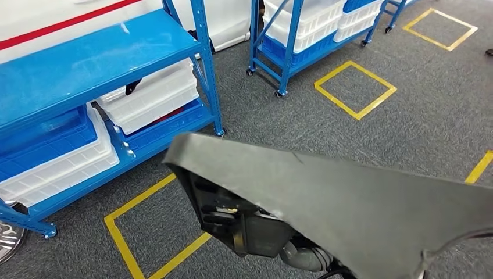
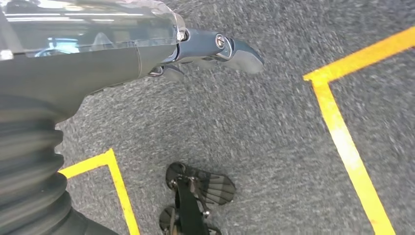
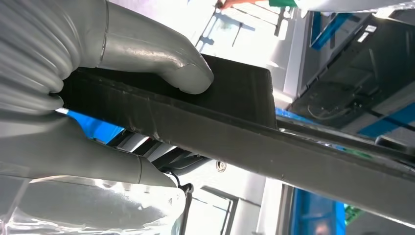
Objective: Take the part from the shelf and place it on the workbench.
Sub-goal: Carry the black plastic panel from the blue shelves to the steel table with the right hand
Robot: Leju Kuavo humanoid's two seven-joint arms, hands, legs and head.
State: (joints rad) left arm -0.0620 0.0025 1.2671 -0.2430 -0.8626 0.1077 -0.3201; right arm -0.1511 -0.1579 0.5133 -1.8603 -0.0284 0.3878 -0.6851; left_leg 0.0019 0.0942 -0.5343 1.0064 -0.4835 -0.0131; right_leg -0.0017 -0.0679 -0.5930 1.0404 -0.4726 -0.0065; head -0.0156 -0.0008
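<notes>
nearest to me, my right hand (image 3: pixel 112 112) is clamped on the large dark grey moulded plastic panel (image 1: pixel 349 197), thumb (image 3: pixel 161 66) pressed on one face and the fingers under the opposite edge; the hold sits near one end, so most of the part stands out unsupported in front of my body. the part is therefore off the shelf and carried at chest level, above the grey carpet floor (image 1: pixel 407 116), with its ribbed underside and a black fitting visible in the head view. my left hand (image 2: pixel 205 51) hangs beside me over the carpet, open and holding nothing that i can see. on the floor just ahead lie yellow tape squares (image 1: pixel 355 89). further off stands the blue steel shelf rack (image 1: pixel 104 64) loaded with white plastic crates (image 1: pixel 152 96) and a blue crate (image 1: pixel 46 136), and a second wheeled blue rack (image 1: pixel 290 40) behind it. risks noted: the one-ended grip may let the panel droop or twist out; its long free end could strike a rack upright while i turn; the panel also blocks my downward sight. workbench not sighted.
</notes>
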